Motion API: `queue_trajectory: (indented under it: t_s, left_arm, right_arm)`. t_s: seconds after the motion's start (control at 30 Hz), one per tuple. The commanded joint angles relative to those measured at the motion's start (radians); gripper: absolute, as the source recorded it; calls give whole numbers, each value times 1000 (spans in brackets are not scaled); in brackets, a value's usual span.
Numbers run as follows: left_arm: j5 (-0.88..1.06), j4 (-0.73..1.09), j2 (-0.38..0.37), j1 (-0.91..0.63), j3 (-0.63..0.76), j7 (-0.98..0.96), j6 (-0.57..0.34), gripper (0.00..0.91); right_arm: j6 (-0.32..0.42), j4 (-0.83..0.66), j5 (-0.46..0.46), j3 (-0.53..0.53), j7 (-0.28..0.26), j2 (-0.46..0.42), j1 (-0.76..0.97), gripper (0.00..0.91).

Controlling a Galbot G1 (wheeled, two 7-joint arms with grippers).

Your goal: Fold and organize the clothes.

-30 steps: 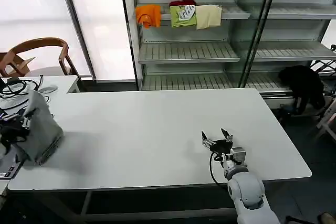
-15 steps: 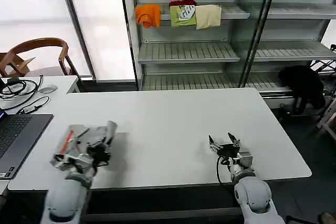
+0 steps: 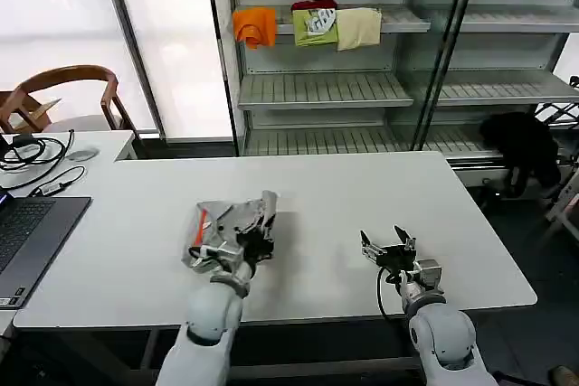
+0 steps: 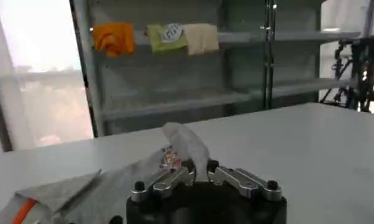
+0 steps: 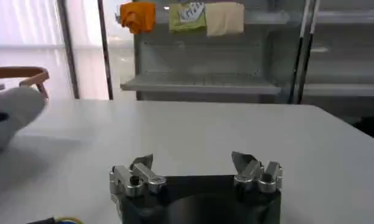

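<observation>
The left end effector [image 3: 254, 243] is sitting over the table [image 3: 317, 196] approx mid-front, w/ its fingers starting to open around a fold of the light grey T-shirt [image 3: 226, 230]; in the left wrist view the cloth [image 4: 144, 167] is bunching up between the opening fingers [image 4: 175, 176] and trailing off to one side, an orange strip at the neck showing near the far end. The shirt is lying crumpled on the table, just left of centre, part resting on the surface and part lifted by the grip. The right end effector [image 3: 387, 249] is hovering above the table near the front right, well apart from the shirt, fingers spread wide w/ nothing between them; the right wrist view is showing both fingers [image 5: 138, 176] clear of any cloth. Judging by this, the shirt is being set down but not yet spread, so folding is barely started. Risks from here: the grip is only catching a small pinch of fabric, so a quick pull could be slipping it free or dragging the whole bundle rather than opening it out; releasing w/o flattening would be leaving it wadded; layers are probably caught together in the pinch, which could be making a crooked spread. The laptop [image 3: 27, 241] at the left edge is near enough that a wide sweep could be brushing it.
</observation>
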Motion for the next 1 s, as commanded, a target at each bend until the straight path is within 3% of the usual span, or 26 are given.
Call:
queue_trajectory:
  t_s: [0.03, 0.33, 0.43, 0.47, 0.5, 0.7, 0.73, 0.77, 0.83, 1.0]
  left_arm:
    - [-77, 204, -72, -172, 112, -207, -47, 907]
    - [-237, 46, -33, -183, 64, -233, -6, 907]
    - [-254, -9, 12, -188, 30, -234, -4, 907]
    - [-262, -26, 48, -184, 12, -229, -4, 907]
    - [-262, -40, 67, -181, 2, -227, -4, 907]
    - [-290, -106, 182, -112, -113, -192, -4, 907]
    - [-293, -110, 189, -105, -128, -186, -4, 907]
    - [-296, -115, 198, -92, -149, -178, -4, 907]
    - [-298, -120, 203, -76, -174, -170, -3, 907]
    - [-307, -128, 206, -36, -207, -155, 1, 907]
  right_arm:
    - [-19, 40, 14, -13, -14, 16, 2, 907]
    - [-46, -4, 136, -81, -28, 117, 73, 907]
    - [-115, -41, 287, -109, -8, 176, 117, 907]
    - [-140, -55, 380, -115, 8, 205, 128, 907]
    - [-142, -61, 401, -118, 14, 214, 133, 907]
    - [-141, -137, 385, -178, 38, 237, 135, 907]
    - [-141, -145, 380, -183, 45, 237, 135, 826]
    - [-141, -165, 377, -191, 58, 241, 137, 453]
    - [-140, -181, 370, -189, 64, 248, 140, 0]
    - [-139, -183, 374, -182, 92, 256, 148, 0]
